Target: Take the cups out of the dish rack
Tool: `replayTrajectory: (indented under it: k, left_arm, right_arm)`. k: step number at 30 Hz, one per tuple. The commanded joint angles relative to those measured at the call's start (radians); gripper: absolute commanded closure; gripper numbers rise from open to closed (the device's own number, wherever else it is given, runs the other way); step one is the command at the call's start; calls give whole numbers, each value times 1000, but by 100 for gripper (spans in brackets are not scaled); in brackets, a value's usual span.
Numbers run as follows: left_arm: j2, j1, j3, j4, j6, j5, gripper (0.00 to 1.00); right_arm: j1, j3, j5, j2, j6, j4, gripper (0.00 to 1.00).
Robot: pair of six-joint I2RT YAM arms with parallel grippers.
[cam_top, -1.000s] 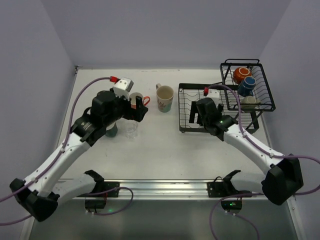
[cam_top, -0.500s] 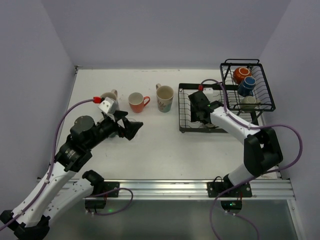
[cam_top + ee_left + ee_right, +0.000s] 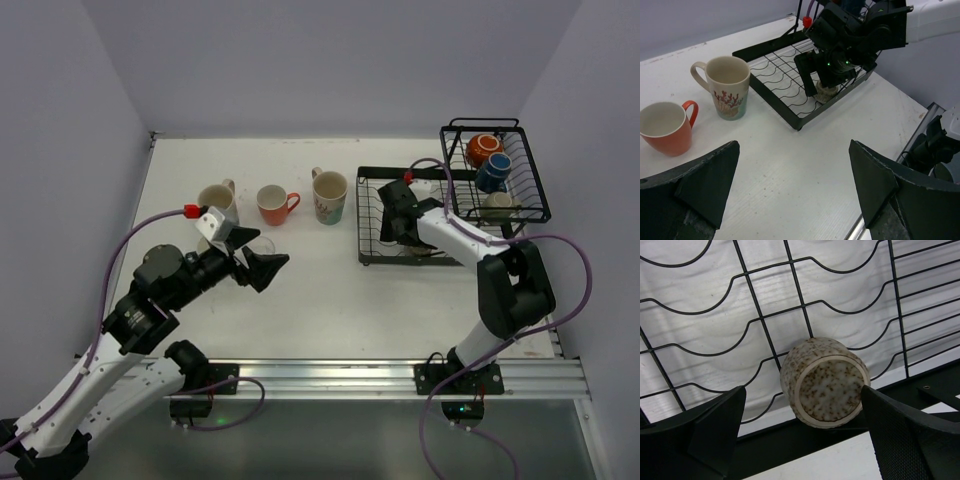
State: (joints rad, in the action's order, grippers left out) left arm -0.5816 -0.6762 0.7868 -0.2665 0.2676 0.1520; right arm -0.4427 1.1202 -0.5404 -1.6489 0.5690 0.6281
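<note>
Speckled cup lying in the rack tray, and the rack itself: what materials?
Speckled cream cup: probably glazed stoneware; brown flecks, soft sheen, raised foot ring.
Black wire dish rack: likely coated metal; thin uniform rods, matte black finish.

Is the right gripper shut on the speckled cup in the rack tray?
No: the right gripper stands wide open astride the speckled cup, with a clear gap between one of its fingers and the cup.

Even, diffuse light from above keeps the white surface [image 3: 320, 290] bright, with only soft, faint shadows. The top view is crisp; both wrist views are sharp mid-frame, slightly soft in their dark lower corners.
</note>
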Motion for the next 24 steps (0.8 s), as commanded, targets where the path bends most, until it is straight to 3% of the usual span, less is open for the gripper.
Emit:
replayTrajectory:
  k: [1, 6, 11, 17, 24]
  left_arm:
    - [9, -23, -11, 30, -27, -35, 5]
    - [14, -37, -14, 29, -30, -37, 5]
    - [14, -37, -15, 29, -30, -46, 5]
    - [2, -34, -15, 27, -31, -52, 5]
    - [2, -36, -17, 27, -33, -58, 5]
  right_arm:
    - [10, -14, 17, 29, 75, -25, 1]
    - [9, -16, 37, -2, 92, -36, 1]
    - [-27, -34, 155, 30, 48, -182, 1]
    - [-41, -49, 319, 127, 28, -327, 8]
    - [-28, -40, 60, 158, 43, -176, 1]
